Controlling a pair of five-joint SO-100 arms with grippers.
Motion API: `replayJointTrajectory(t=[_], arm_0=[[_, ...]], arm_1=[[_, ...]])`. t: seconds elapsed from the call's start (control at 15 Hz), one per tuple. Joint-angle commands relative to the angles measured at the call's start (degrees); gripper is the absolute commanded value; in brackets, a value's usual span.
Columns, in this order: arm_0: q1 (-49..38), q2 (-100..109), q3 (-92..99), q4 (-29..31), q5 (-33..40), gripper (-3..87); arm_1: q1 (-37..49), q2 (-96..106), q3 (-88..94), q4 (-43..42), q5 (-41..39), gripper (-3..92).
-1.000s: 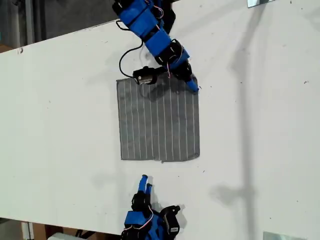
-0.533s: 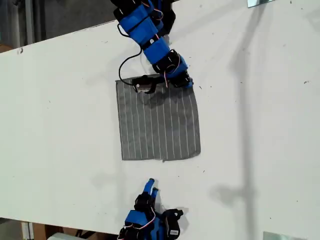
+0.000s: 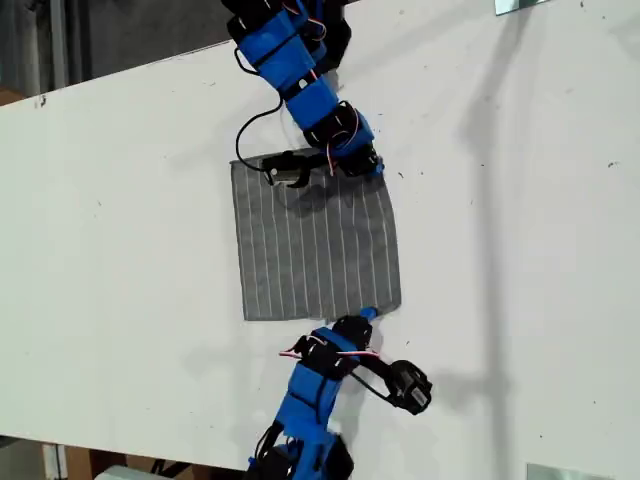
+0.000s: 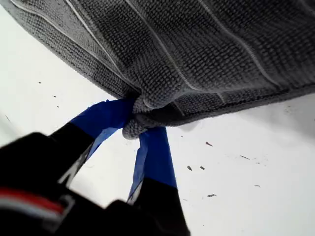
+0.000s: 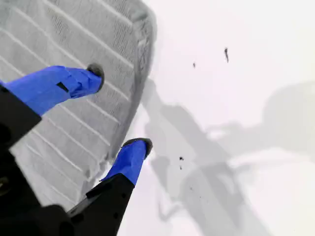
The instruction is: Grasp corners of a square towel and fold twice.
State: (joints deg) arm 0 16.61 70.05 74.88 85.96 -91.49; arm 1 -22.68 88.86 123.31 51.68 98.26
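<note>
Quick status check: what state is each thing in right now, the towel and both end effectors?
Towel: spread flat on the table, unfolded, one corner bunched.
My first gripper: end effector shut on that corner.
My second gripper: end effector open, straddling the towel's edge, gripping nothing.

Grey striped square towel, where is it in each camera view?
Exterior view: grey striped towel lies flat, centre of picture.
First wrist view: its bunched corner pinched in my first gripper.
Second wrist view: its edge beneath my open second gripper.
Shared landmark: the white table.
</note>
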Motion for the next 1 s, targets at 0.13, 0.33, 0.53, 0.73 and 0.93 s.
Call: replayJointTrajectory(t=[0.13,0.33,0.53,0.73,0.93], arm_0=[[4.48,-9.93,-11.25,0.0,-6.94,28.9],[4.57,-15.91,-13.01,-2.37,-7.03,29.1],[4.66,-22.5,-18.81,-4.83,-5.54,3.0],[5.71,-21.88,-23.82,-4.22,-3.43,-0.1],[4.92,-19.69,-25.31,-2.64,-0.35,-0.1]], arm_1=[[-1.93,2.81,-1.14,0.62,0.62,-0.1],[-2.9,2.81,-2.2,0.7,1.32,-0.1],[-2.64,2.64,-2.81,0.7,1.49,-0.1],[-2.9,-0.44,-9.49,5.19,1.14,-0.1],[-1.58,-4.83,-23.03,17.23,-1.85,-0.1]])
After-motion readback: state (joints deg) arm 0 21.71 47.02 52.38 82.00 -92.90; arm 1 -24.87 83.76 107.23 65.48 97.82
